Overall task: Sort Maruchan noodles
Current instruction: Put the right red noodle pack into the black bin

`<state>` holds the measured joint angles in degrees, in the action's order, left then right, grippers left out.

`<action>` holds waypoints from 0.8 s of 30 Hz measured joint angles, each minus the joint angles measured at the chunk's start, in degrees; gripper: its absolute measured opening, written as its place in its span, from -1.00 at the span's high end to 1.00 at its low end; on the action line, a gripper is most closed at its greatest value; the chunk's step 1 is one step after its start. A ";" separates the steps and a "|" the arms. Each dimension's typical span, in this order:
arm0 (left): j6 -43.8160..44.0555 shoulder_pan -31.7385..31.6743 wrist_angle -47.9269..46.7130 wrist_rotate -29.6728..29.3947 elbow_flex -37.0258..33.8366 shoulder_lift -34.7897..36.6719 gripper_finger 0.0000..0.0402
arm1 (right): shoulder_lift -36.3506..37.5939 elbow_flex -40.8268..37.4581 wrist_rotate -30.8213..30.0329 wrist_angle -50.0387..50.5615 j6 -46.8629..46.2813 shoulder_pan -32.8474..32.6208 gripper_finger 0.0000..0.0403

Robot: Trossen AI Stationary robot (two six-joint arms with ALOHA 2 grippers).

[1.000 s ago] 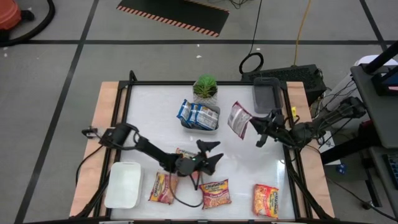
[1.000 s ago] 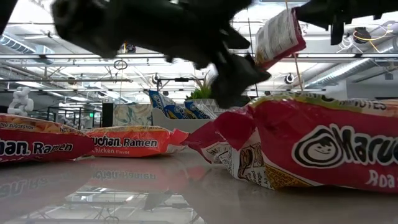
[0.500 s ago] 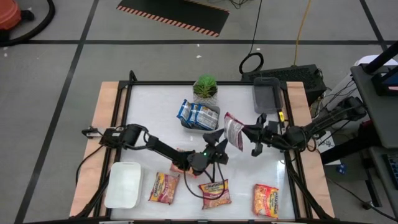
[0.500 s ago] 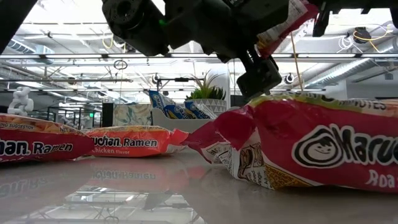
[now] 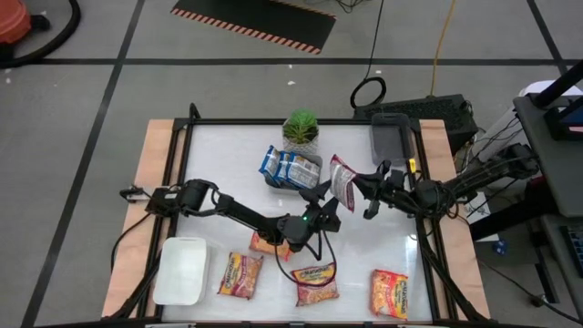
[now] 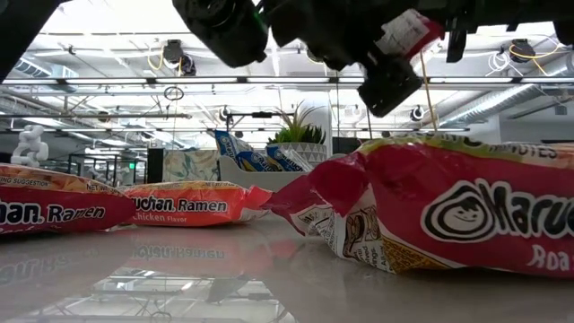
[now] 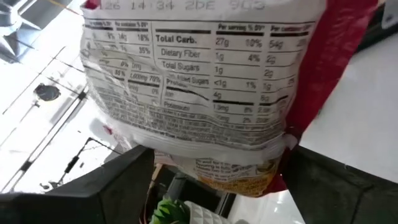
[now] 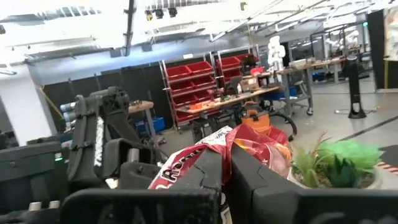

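The pink-red packet [image 5: 341,175] is pinched by the right end effector [image 5: 362,189]. It looks light, crinkly and slippery. The spread left end effector [image 5: 325,206] sits at its edge, best gripped there.

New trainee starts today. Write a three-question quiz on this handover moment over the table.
1. True or false: the right end effector is shut on the pink-red packet.
2. Which holds the blue-white packets? A) the tray by the plant B) the white tray C) the table's right edge
3. Fill in: the left end effector has its fingers ___ around the pink-red packet's lower end.

Key: 1 true; 2 A; 3 open
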<state>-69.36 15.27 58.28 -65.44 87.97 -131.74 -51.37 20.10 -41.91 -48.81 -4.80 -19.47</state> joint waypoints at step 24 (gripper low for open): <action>-14.15 2.25 14.17 -4.61 0.66 0.00 -0.62 | 0.14 -0.19 -4.08 11.76 -3.30 0.12 1.00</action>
<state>-83.50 17.53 72.45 -70.06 88.62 -131.74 -51.24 19.90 -45.99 -37.06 -8.10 -19.35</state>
